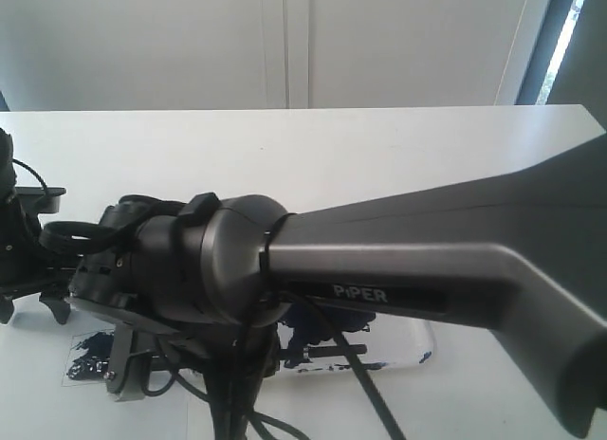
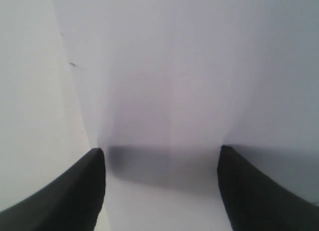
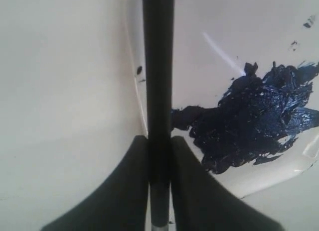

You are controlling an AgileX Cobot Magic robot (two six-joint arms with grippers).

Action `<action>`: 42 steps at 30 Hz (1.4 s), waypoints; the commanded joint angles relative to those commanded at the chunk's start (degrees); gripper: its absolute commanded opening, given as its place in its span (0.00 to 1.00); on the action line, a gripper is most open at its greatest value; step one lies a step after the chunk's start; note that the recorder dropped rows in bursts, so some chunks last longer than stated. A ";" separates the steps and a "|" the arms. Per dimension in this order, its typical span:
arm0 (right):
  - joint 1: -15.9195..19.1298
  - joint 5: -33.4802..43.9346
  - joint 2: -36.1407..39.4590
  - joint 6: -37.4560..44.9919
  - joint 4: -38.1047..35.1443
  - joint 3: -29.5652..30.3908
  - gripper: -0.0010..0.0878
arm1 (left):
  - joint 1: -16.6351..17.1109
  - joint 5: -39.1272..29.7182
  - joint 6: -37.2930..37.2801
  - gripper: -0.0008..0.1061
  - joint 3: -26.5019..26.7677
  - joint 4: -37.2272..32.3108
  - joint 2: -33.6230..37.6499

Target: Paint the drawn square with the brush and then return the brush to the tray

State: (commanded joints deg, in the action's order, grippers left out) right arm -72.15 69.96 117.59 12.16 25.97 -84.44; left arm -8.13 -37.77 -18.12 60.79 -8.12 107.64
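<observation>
In the exterior view the right arm [image 1: 427,260] fills the foreground, reaching from the right across the middle of the white table [image 1: 379,146]. Below it only a strip of the tray [image 1: 423,351] shows, with some dark blue paint inside it. To the left, apart from the tray, lies the drawn square [image 1: 90,357], patchily covered in dark blue paint. From here I cannot pick out the brush with any certainty, and neither gripper's fingertips are clear.

The left wrist view shows what the exterior view does not. The left gripper [image 2: 162,151] has its two dark fingers [image 2: 75,191] spread wide with nothing between them. It hovers over the plain white paper sheet [image 2: 199,66], whose edge runs along one side. No square, tray or brush appears in this view.

The right wrist view alone shows the brush. The right gripper [image 3: 159,146] is clamped tight on the brush [image 3: 158,66], its fingers pressed against the black shaft from both sides. The long axis runs crosswise to the fingers, up and down the picture. The shaft hangs over the tray's rim [image 3: 133,86] and runs nearly parallel to it. The far end leaves the picture, so the tip is unseen. Beside the shaft, inside the tray, spreads the large blue-black paint blob [image 3: 254,116].
</observation>
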 joint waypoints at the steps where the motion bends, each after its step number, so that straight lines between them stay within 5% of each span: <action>1: 0.27 0.00 0.00 -0.74 0.56 0.44 0.01 | 0.00 0.00 0.00 0.64 0.00 -0.11 0.00; 15: 0.84 0.00 -0.54 -1.59 0.16 0.70 0.01 | 0.00 0.00 0.12 0.64 0.00 -0.10 0.00; 26: -2.40 0.00 -2.69 1.16 -2.86 0.70 0.01 | 0.00 0.23 0.12 0.64 0.00 -0.13 0.00; 42: -1.47 0.00 0.56 0.91 4.99 0.49 0.01 | 0.00 -0.17 0.12 0.64 0.00 -0.13 0.00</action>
State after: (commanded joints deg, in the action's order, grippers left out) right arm -73.62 69.96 118.15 13.07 30.96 -83.95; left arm -8.13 -37.94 -18.00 60.79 -8.25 107.64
